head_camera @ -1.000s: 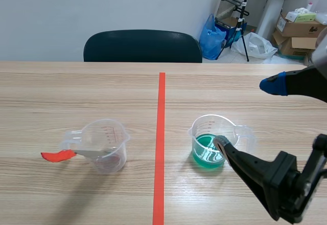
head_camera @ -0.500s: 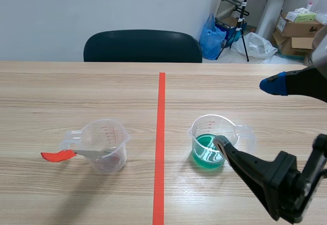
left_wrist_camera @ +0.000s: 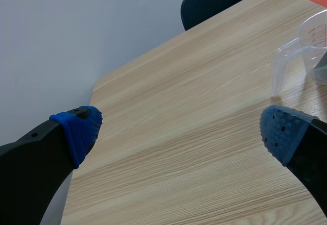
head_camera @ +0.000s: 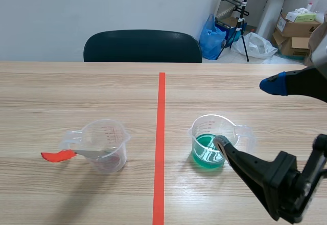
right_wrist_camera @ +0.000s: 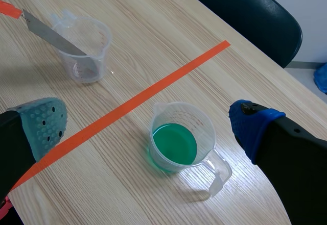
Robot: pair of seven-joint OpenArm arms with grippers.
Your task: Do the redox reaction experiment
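Observation:
A clear beaker (head_camera: pixel 210 139) (right_wrist_camera: pixel 180 142) holding green liquid stands just right of the tape line. My right gripper (head_camera: pixel 247 114) (right_wrist_camera: pixel 148 125) hangs open above it, one finger on either side, not touching. Left of the line stands a second clear beaker (head_camera: pixel 104 144) (right_wrist_camera: pixel 84 46) with a metal spatula (head_camera: pixel 76 154) (right_wrist_camera: pixel 48 31) leaning in it, its red handle sticking out past the rim. My left gripper (left_wrist_camera: pixel 180 128) is open over bare table near the far left corner, with that second beaker (left_wrist_camera: pixel 306 46) ahead to one side. The left arm is out of the scene view.
An orange tape line (head_camera: pixel 160 133) runs down the table's middle. A black chair (head_camera: pixel 143 46) stands behind the far edge. Boxes and bags (head_camera: pixel 294 28) sit on the floor at the back right. The table's left edge (left_wrist_camera: pixel 84 148) lies close to my left gripper.

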